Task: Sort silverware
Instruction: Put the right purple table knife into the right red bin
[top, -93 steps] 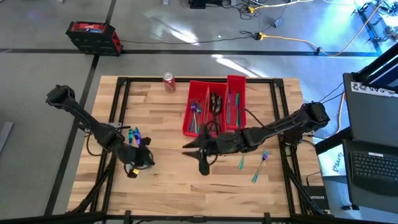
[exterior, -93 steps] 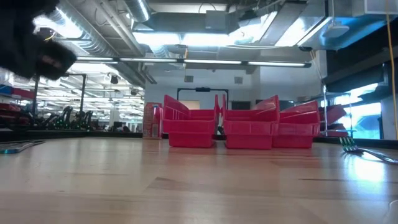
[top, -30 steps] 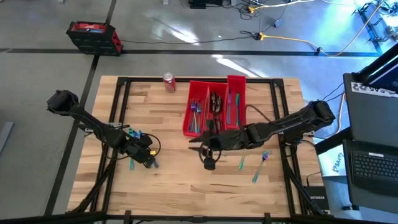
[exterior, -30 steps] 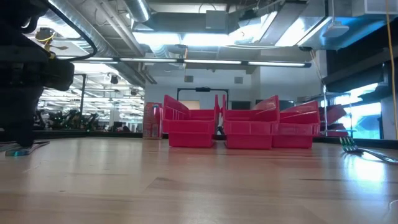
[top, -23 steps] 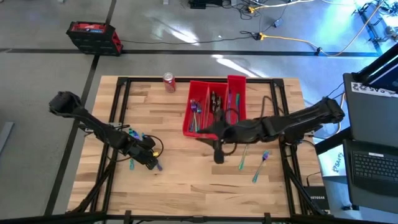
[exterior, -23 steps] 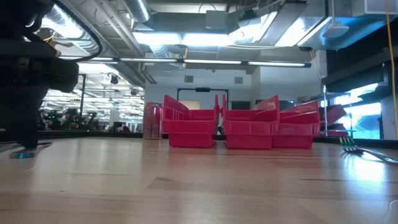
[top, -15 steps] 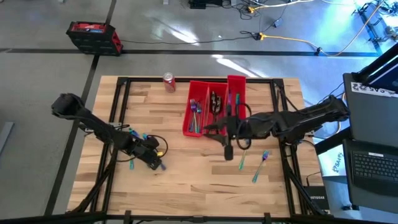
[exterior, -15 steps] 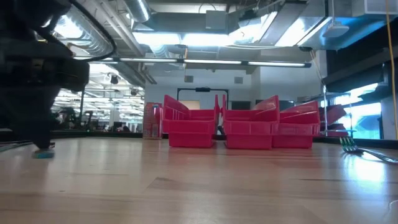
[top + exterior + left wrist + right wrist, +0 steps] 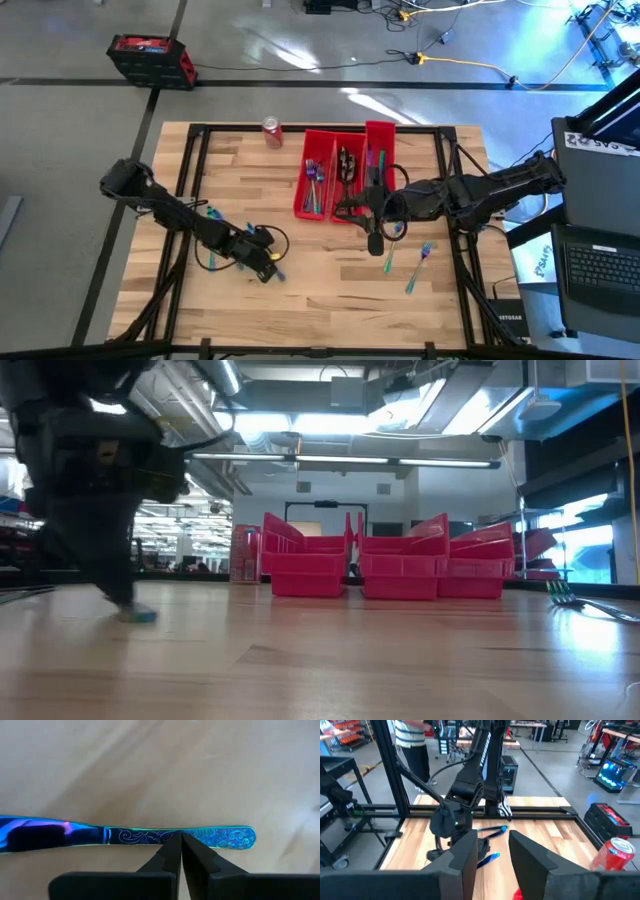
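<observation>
I hold the left gripper (image 9: 268, 270) low over the near-left table (image 9: 330, 290), fingers pressed together. The left wrist view shows their tips meeting at a knife (image 9: 125, 836) handle; I cannot tell whether they pinch it or only touch it. Other pieces lie on the table behind the left arm.

The right gripper (image 9: 374, 243) hangs just near of the bins (image 9: 345, 178), fingers (image 9: 470, 851) slightly spread with nothing between them. Two pieces, one a fork (image 9: 420, 262), lie near-right of it. Sorted silverware sits in the bins.

Handling, by my judgement: the knife is light, stiff, thin and slick, lying flat on wood. Grip across the patterned handle, close to its middle, to limit pivoting. Expect slip if pinched at the tip.
</observation>
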Tool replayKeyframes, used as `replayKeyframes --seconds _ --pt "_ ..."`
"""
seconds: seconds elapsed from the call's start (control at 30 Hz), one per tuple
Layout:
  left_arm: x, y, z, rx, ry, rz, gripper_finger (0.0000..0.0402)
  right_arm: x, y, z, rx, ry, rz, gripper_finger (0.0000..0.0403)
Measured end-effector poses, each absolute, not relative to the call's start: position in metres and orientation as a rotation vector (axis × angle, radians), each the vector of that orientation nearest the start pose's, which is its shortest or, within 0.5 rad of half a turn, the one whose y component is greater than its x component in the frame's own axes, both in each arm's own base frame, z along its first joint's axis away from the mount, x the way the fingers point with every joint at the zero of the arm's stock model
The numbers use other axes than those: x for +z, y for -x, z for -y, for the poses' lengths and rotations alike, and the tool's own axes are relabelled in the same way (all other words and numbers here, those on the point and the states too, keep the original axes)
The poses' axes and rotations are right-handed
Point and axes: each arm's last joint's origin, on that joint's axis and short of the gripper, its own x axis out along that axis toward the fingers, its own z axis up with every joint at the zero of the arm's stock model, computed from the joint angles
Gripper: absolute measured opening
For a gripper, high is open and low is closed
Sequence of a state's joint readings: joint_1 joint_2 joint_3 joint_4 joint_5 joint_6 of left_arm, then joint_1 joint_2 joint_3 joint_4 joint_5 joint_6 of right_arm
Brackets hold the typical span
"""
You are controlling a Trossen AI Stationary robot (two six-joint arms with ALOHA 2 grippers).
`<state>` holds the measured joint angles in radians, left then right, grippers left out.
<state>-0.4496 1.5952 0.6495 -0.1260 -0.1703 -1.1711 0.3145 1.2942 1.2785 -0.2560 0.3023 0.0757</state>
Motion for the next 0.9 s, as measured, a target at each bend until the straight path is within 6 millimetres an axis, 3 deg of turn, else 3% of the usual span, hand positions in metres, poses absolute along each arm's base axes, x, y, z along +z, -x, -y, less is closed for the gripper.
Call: replayKeyframes --seconds 0.4,0.9 --pt "0.112 -0.294 0.136 0.223 0.714 -0.980 0.0000 0.378 -0.271 -0.079 -0.001 0.045 -0.369 0.0097" --pt "0.109 -0.329 0.146 0.149 0.716 -0.896 0.0000 0.367 -0.266 -0.079 0.046 0.092 -0.487 0.0097"
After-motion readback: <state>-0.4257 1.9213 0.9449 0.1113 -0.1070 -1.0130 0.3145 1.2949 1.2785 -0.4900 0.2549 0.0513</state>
